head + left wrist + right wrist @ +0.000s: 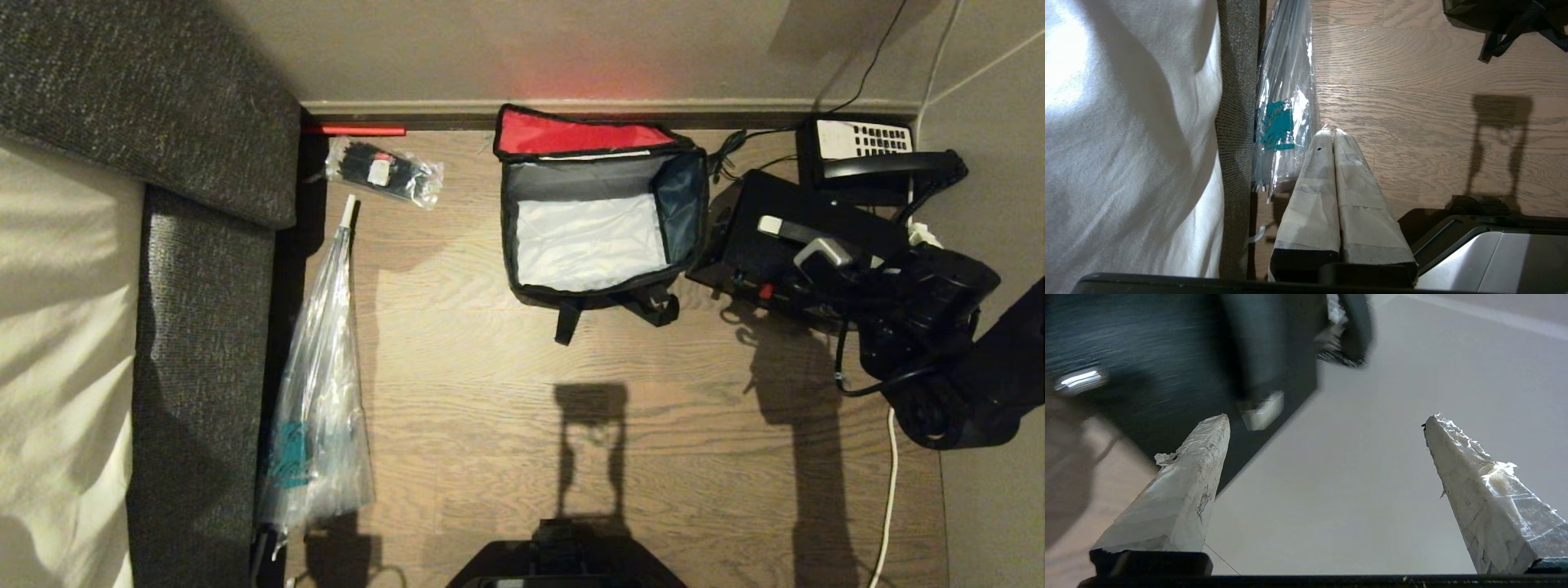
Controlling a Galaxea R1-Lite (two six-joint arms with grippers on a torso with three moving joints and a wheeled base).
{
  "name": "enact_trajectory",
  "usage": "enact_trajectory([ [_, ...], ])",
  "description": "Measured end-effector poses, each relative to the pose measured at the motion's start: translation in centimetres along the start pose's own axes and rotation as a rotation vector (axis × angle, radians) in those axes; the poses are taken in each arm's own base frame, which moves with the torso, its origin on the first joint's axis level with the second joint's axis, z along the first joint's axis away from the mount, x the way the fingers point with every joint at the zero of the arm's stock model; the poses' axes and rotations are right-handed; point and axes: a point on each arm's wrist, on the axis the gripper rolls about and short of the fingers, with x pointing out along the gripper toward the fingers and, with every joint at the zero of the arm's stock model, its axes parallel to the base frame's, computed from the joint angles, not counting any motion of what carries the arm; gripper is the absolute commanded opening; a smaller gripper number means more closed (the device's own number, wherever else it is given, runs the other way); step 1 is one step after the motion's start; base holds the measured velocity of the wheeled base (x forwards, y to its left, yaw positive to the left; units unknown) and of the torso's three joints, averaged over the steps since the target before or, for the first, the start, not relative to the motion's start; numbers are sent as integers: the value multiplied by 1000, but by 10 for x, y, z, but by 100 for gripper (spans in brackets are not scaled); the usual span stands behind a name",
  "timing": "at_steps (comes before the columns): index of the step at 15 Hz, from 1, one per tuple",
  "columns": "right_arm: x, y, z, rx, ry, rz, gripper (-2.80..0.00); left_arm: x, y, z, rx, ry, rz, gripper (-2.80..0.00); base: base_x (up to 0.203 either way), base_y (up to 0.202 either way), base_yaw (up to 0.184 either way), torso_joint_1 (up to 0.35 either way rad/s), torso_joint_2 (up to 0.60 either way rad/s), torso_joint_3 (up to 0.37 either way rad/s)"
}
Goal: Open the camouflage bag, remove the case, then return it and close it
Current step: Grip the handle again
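The camouflage bag (600, 216) sits open on the wooden floor (506, 392) against the back wall, its red inner lid (575, 135) folded back toward the skirting and the silvery lining bare; nothing lies inside it. The case (788, 237), flat and black, rests just beside the bag's right side, standing upright in front of the desk telephone (873, 155). So the removal looks done, and the step in hand is judged to be the turn from setting the case down to picking it up again for its return.

The right claw (804, 241) is over the case, at its top face. In the right wrist view its taped fingers (1184, 490) stand wide apart with nothing between them, one finger just at the case's edge (1167, 375), the other out over pale wall. It holds nothing.

The left claw (1334, 136) hangs parked well above the floor beside the bed, fingers pressed together and empty, near a clear plastic sleeve (318, 392) lying along the bed's edge. A small packet of black ties (384, 170) lies well left of the bag.

Next, the right claw would likely need to close on the case's edge, lift it clear of the floor, and carry it left over the open bag before lowering it flat inside; the lid and zipper come after.
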Motion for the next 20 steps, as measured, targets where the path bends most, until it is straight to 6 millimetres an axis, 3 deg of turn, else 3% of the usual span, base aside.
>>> enact_trajectory([
  [9, 4, 17, 13, 101, -25, 13, 0, 0, 0, 0, 0, 0, 0, -280, 0, 0, 0, 0, 0, 0],
  [20, 32, 25, 31, 95, -109, -50, 0, 0, 0, 0, 0, 0, 0, -280, 0, 0, 0, 0, 0, 0],
])
